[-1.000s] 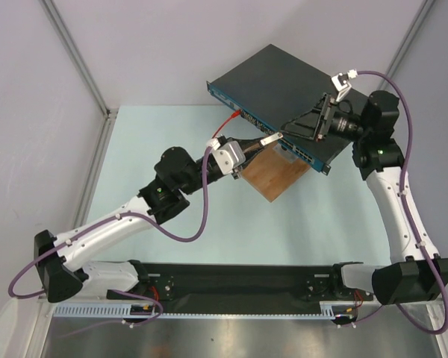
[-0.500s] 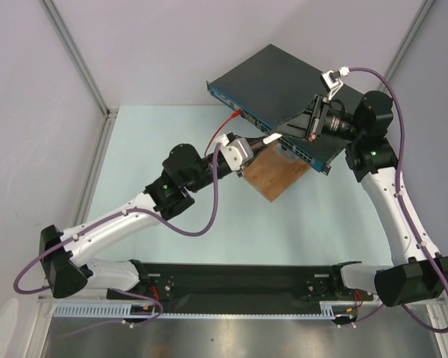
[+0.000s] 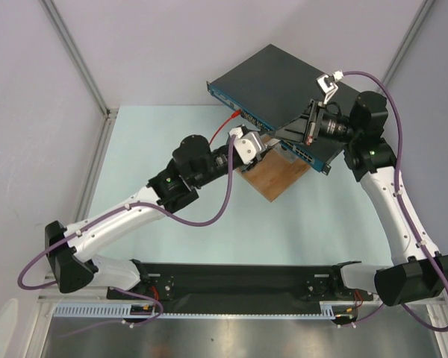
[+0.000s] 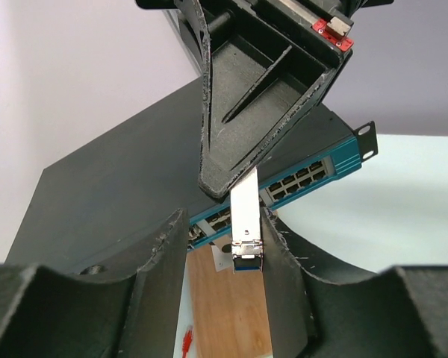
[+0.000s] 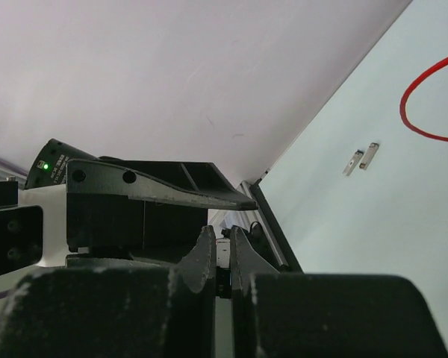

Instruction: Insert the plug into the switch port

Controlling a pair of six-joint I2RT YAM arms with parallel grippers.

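Plug (image 4: 248,224) pinched by R gripper (image 4: 228,190) in front of switch (image 4: 119,201); L gripper (image 4: 222,227) spread around it.

R fingers are seen pressed together on the silver plug's upper end, w/ the plug hanging below their tip; in R wrist view the R gripper (image 5: 222,253) shows almost no gap. L fingers (image 4: 164,253) are held apart either side of the plug; one lies just beside it, a gap is left at the other. The plug is placed just before the blue port strip, above the wooden board (image 3: 276,175), not seated in a port. The switch (image 3: 276,78) is set at the table's far side, strip facing the arms; a red cable (image 3: 222,128) is seen near its front.
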